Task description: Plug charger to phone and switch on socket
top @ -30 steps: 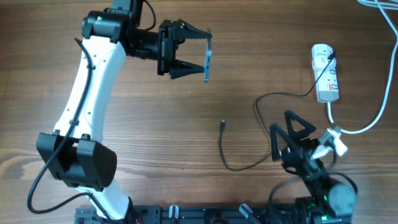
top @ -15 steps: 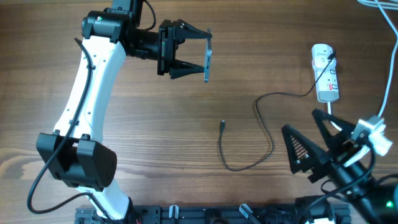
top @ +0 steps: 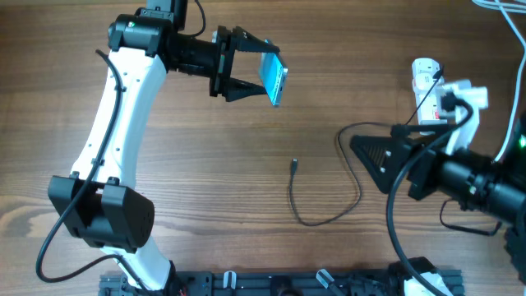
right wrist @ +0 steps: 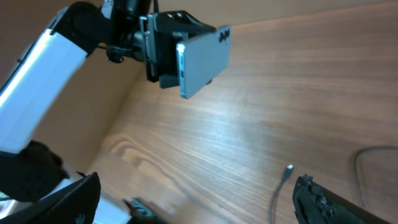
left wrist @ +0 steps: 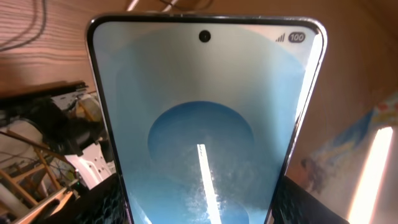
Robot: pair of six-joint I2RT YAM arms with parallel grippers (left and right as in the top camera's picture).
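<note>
My left gripper (top: 256, 69) is shut on the phone (top: 274, 80) and holds it above the table at the back, its cyan screen tilted up. The phone's screen fills the left wrist view (left wrist: 205, 118); its grey back shows in the right wrist view (right wrist: 202, 59). The charger is a thin black cable (top: 345, 177) lying looped on the table, its connector tip (top: 294, 164) free at mid-table; the tip also shows in the right wrist view (right wrist: 288, 168). My right gripper (top: 374, 156) is open and empty, right of the cable loop. The white socket (top: 428, 94) lies at the back right, partly behind the right arm.
A thick white cord (top: 501, 156) trails from the socket along the table's right edge. A black rail (top: 271, 284) runs along the front edge. The left arm's white links (top: 115, 123) stretch over the left side of the wooden table (top: 205, 181).
The right arm swung up from the front right edge toward the socket and now points left over the cable. The left gripper turned the phone so its cyan screen faces up.
</note>
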